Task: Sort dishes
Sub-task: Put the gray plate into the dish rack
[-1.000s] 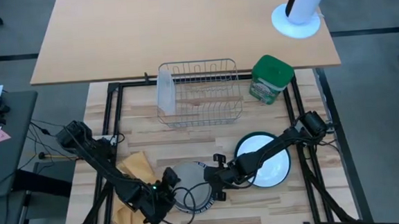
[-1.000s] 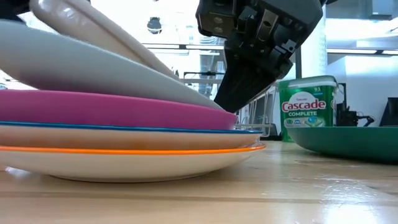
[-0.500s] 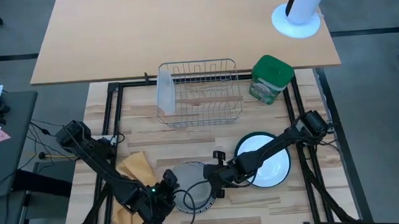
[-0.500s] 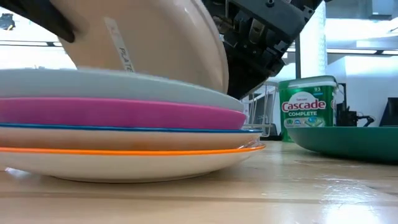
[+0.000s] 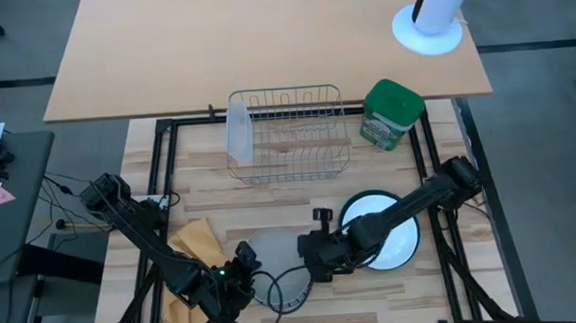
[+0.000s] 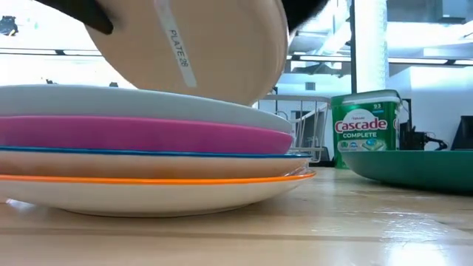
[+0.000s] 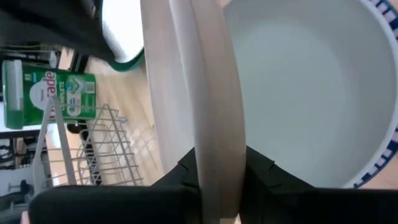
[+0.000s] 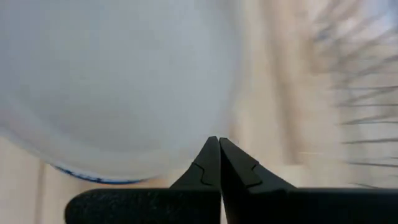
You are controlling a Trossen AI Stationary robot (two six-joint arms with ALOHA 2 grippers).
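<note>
A stack of small plates [image 6: 148, 159] lies near the table's front: grey, magenta, then patterned ones with blue and orange rims. Above it a small plate [image 6: 199, 44], cream underneath, stands tilted, its lower edge [image 6: 247, 100] down at the grey plate [image 6: 133, 100]. My left gripper [image 5: 237, 277] is shut on this plate at the stack's left side. My right gripper [image 5: 312, 263] hovers shut just right of the stack, above it, touching nothing. The larger white plate with a dark green rim [image 5: 393, 237] lies flat to the right. My left gripper pinches the tilted plate's rim [image 7: 219, 140] between its two fingers [image 7: 258, 177], one on each face. The fingers come from the table's near left, slanting down. The plate's held side is raised; its opposite edge is low at the grey plate.
A wire dish rack [image 5: 288, 136] with a frosted container [image 5: 238, 132] stands at the back, a green canister [image 5: 392, 113] to its right. A yellow cloth [image 5: 195, 242] lies under my left arm. Cables run along the near edge.
My left gripper has shut on the top plate's rim and risen a little, tipping the plate up steeply off the grey one, which has dropped flat onto the stack. My right gripper has drawn up and away from the stack's right edge, staying shut.
</note>
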